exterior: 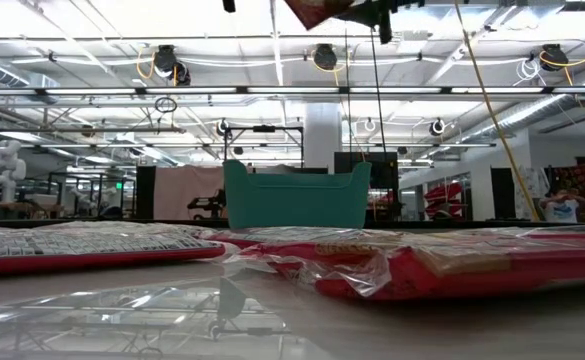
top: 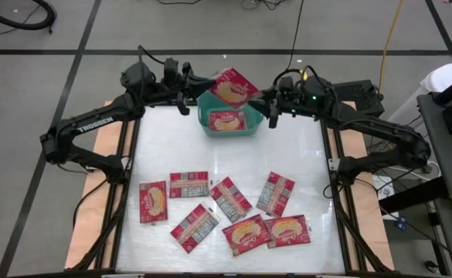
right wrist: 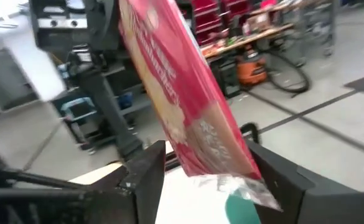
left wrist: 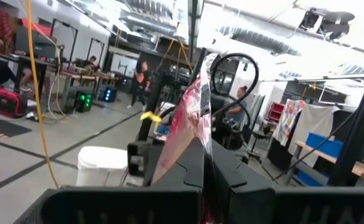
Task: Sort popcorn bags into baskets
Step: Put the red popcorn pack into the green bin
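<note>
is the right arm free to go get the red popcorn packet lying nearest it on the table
Probably not: the right gripper has open jaws around the raised red packet, which the shut left gripper holds over the teal plastic tub. The table packet lies uncovered.

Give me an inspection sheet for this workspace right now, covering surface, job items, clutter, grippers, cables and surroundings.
Surface: white tabletop, glossy.
Job's things: teal-green plastic rectangular tub at the far edge with one flat red popcorn packet inside; a second red packet held in the air above it; seven more packets scattered flat along the near side.
Clutter: nothing seen.
Grippers: left gripper shut on the raised packet's edge; right gripper at the packet's other end, jaws apart.
Cables: yellow cable on the floor beyond the table.
Surroundings: workshop room, people far behind.
</note>
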You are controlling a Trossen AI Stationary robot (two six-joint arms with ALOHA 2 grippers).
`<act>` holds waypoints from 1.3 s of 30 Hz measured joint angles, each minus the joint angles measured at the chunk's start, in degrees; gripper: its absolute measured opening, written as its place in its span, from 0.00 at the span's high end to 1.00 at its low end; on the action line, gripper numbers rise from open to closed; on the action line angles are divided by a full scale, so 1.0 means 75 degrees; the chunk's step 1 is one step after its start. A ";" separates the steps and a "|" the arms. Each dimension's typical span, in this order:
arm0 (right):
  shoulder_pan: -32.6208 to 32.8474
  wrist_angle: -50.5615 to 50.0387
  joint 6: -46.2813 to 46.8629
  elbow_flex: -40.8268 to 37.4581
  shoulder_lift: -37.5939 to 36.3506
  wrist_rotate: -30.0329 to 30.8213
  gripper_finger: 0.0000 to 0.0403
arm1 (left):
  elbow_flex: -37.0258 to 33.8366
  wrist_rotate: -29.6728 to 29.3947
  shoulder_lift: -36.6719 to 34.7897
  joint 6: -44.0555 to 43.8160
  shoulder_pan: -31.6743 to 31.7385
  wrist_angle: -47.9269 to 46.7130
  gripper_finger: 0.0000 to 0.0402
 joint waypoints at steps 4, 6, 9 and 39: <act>0.0001 0.0492 0.0127 0.0003 0.0134 -0.0072 0.58 | 0.0000 -0.0003 0.0000 -0.0008 0.0083 0.0109 1.00; 0.0001 0.0526 0.0133 0.0003 0.0129 -0.0089 0.67 | 0.0000 0.0000 0.0000 0.0026 0.0154 0.0104 1.00; -0.0026 0.0510 0.0188 0.0003 0.0130 -0.0055 0.81 | 0.0000 0.0009 0.0000 0.0046 0.0340 0.0097 1.00; -0.2896 -0.0612 -0.0002 0.1359 0.0627 -0.2816 0.99 | 0.0003 -0.1573 -0.0106 0.0417 0.1386 -0.2147 0.44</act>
